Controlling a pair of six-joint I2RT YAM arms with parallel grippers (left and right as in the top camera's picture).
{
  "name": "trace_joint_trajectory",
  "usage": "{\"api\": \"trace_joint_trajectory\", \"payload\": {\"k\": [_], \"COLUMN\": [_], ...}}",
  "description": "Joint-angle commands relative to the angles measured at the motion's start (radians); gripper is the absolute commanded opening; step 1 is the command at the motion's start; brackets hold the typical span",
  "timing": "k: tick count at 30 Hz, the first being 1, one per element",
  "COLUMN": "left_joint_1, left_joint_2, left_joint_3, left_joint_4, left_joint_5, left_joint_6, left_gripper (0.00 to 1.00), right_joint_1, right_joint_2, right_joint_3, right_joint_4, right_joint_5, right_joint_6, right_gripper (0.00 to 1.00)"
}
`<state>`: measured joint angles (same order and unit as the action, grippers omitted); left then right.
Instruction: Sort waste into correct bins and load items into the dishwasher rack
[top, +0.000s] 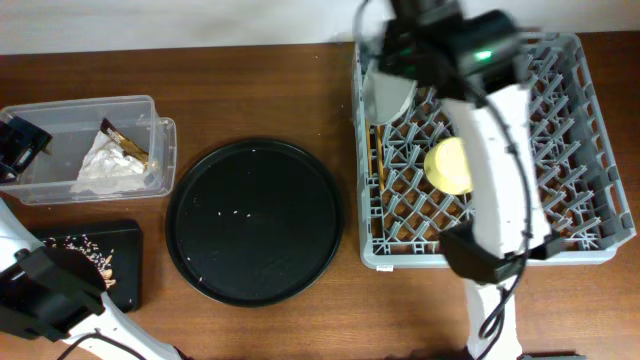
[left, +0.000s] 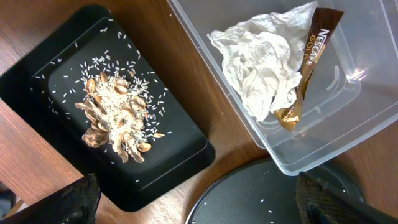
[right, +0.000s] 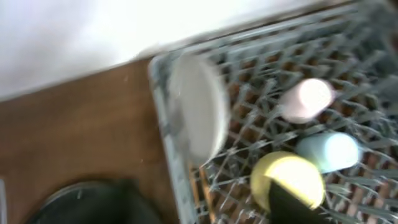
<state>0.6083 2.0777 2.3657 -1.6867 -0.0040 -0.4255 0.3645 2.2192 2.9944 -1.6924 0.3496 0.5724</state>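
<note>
Here, the pale round plate (right: 199, 106) stands on edge in a corner of the grid-pegged grey rack (top: 410, 258), near a smooth yellow bowl (right: 286, 179), pink cup (right: 305, 99) and blue cup (right: 328, 151). Left fingers (left: 74, 202) gape, empty; right fingers (right: 292, 205) are blurred, but empty too.

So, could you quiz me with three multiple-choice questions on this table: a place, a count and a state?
1. Where is the crumpled napkin? A) clear tub B) black rectangular tray C) round black tray
2. How many cups are in the dishwasher rack? A) one B) two C) four
3. How does the plate sit? A) flat B) on edge C) upside down
Answers: 1 A, it lies by the Nescafe wrapper; 2 B, a pink cup and a light-blue cup; 3 B, it stands on its rim.
</note>
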Motion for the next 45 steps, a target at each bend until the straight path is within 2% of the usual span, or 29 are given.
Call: {"api": "trace_joint_trajectory", "payload": {"k": [1,2,3,5,8,10,12,15,17,18,20,21,22,23,26,31,34,36,39,41,44,45], "left_joint_1": [0.003,0.003,0.003,0.003,0.003,0.003,0.003,0.003,0.003,0.003,0.003,0.003,0.003,0.003,0.003,0.003,0.003,0.003,0.003,0.003,0.003,0.003], "left_joint_2": [-0.031,-0.031,-0.031,-0.031,-0.031,-0.031,-0.031,-0.031,-0.031,-0.031,-0.031,-0.031,-0.031,-0.031,-0.031,-0.031,-0.031,-0.031,-0.031,-0.031,-0.031,-0.031], "left_joint_3": [0.007,0.007,0.007,0.007,0.007,0.007,0.007,0.007,0.007,0.007,0.007,0.007,0.007,0.007,0.007,0.007,0.007,0.007,0.007,0.007,0.007,0.007], "left_joint_4": [-0.002,-0.002,-0.002,-0.002,-0.002,-0.002,-0.002,-0.002,-0.002,-0.002,-0.002,-0.002,-0.002,-0.002,-0.002,-0.002,-0.002,-0.002,-0.002,-0.002,-0.002,-0.002], "left_joint_5": [0.000,0.000,0.000,0.000,0.000,0.000,0.000,0.000,0.000,0.000,0.000,0.000,0.000,0.000,0.000,0.000,0.000,0.000,0.000,0.000,0.000,0.000], "left_joint_6": [0.016,0.016,0.016,0.016,0.016,0.016,0.016,0.016,0.016,0.016,0.016,0.016,0.016,0.016,0.016,0.016,0.016,0.016,0.016,0.016,0.016,0.016], "left_gripper": [0.99,0.99,0.99,0.99,0.99,0.99,0.99,0.99,0.99,0.99,0.99,0.99,0.99,0.99,0.99,1.00,0.99,0.99,0.99,0.99,0.99,0.99], "right_joint_1": [-0.180,-0.252,-0.333,-0.358,-0.332,-0.317,-0.320,-0.320,-0.319,-0.319,-0.282,-0.211,-0.131,-0.062,0.056,0.061,0.060,0.010,-0.232,-0.336,-0.346,-0.345], "right_joint_2": [0.035,0.064,0.113,0.160,0.164,0.163,0.139,0.002,-0.150,-0.222,-0.348,-0.455,-0.554,-0.636,-0.785,-0.780,-0.798,-0.892,-1.276,-1.545,-1.842,-1.895], "right_joint_3": [-0.050,-0.075,-0.140,-0.259,-0.401,-0.419,-0.405,-0.402,-0.402,-0.402,-0.438,-0.506,-0.597,-0.671,-0.780,-0.780,-0.818,-0.955,-1.587,-2.037,-2.481,-2.552], "right_joint_4": [-0.002,0.012,0.055,0.171,0.264,0.296,0.283,0.247,0.128,0.029,-0.007,-0.007,-0.006,-0.006,-0.006,-0.006,-0.004,0.104,0.538,0.937,1.297,1.373], "right_joint_5": [-0.192,-0.296,-0.463,-0.715,-0.728,-0.907,-1.076,-1.002,-0.850,-0.777,-0.748,-0.744,-0.669,-0.598,-0.584,-0.584,-0.504,-0.496,-0.622,-0.767,-0.757,-0.748], "right_joint_6": [-0.003,-0.004,-0.018,-0.149,-0.164,-0.314,-0.363,-0.320,-0.321,-0.322,-0.356,-0.356,-0.356,-0.356,-0.355,-0.355,-0.473,-0.494,-0.499,-0.542,-0.542,-0.542], "right_gripper": [0.19,0.08,0.04,0.04,0.04,0.04,0.04,0.06,0.24,0.30,0.40,0.59,0.98,0.98,0.98,0.99,0.98,0.98,0.98,0.98,0.98,0.98]}}
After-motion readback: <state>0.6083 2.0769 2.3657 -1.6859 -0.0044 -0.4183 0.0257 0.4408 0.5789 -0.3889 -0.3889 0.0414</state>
